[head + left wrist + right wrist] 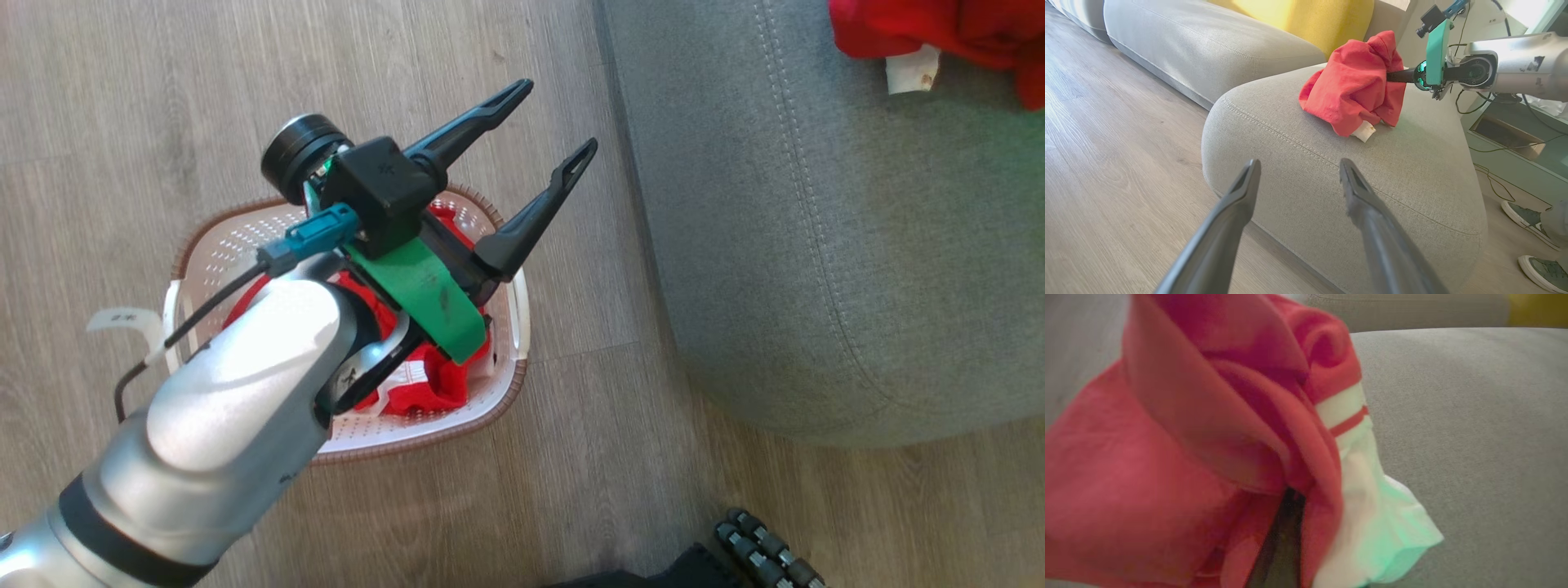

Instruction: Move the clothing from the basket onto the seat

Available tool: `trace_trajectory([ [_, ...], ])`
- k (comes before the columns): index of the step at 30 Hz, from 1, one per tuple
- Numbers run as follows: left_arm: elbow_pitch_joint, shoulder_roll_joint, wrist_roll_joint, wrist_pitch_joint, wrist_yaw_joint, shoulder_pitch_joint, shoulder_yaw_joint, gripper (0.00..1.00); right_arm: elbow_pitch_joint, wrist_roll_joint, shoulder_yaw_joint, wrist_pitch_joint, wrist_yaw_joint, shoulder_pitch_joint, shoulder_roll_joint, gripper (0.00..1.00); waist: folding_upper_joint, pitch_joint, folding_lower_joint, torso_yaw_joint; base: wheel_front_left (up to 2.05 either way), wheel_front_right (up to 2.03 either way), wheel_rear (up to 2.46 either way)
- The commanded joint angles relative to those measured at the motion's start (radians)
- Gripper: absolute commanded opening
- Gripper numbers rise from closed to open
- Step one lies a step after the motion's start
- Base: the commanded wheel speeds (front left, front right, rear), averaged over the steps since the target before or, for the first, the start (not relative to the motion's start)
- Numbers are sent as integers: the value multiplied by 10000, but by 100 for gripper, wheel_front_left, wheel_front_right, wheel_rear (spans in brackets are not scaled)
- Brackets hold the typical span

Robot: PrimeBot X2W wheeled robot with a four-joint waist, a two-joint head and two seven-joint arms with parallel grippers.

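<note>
The white basket (214,260) stands on the floor left of the seat (816,245), with one piece of red clothing (424,384) lying in it. My left gripper (559,114) hovers above the basket's far right corner, open and holding nothing; its fingers (1237,204) point at the seat's left side. A second red garment (1351,85) with white trim is bunched on the seat (1474,416). My right gripper (1396,75) is shut on that clothing (1188,457), and folds of the garment (939,28) hide its fingertips.
Wood floor (1106,143) surrounds the basket. Another grey cushion (1200,45) and a yellow pillow (1310,20) lie beyond the seat. A person's shoes (1527,218) stand right of the seat, near cables and a low cabinet (1506,136). My dark base (735,555) shows at the bottom.
</note>
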Motion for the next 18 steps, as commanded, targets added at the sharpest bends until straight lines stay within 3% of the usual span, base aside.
trace_trajectory([
  [1,-278,94,27,-96,-59,-417,294,100,-89,102,48,93,-4,51,-276,0,0,-34,0,0,0,0,0],
  [2,-258,94,15,-105,-56,-419,297,100,-46,137,86,139,-4,34,-281,0,0,-57,0,-6,0,0,0],
  [3,-236,95,5,-119,-51,-415,300,100,-19,161,126,161,-4,27,-279,16,0,-92,0,-16,0,0,0],
  [4,-216,94,-6,-129,-44,-411,301,100,1,181,163,179,-4,17,-281,37,0,-125,0,-30,0,0,0],
  [5,-193,94,-15,-144,-37,-401,300,100,26,201,202,196,-4,3,-282,78,0,-175,0,-49,0,0,0],
  [6,-170,90,-27,-157,-29,-386,297,100,67,251,230,246,-4,-7,-272,100,0,-224,0,-68,0,0,0],
  [18,232,51,-483,-435,98,222,336,100,576,1161,702,2368,-4,449,29,100,0,-1698,0,-476,0,0,0],
])
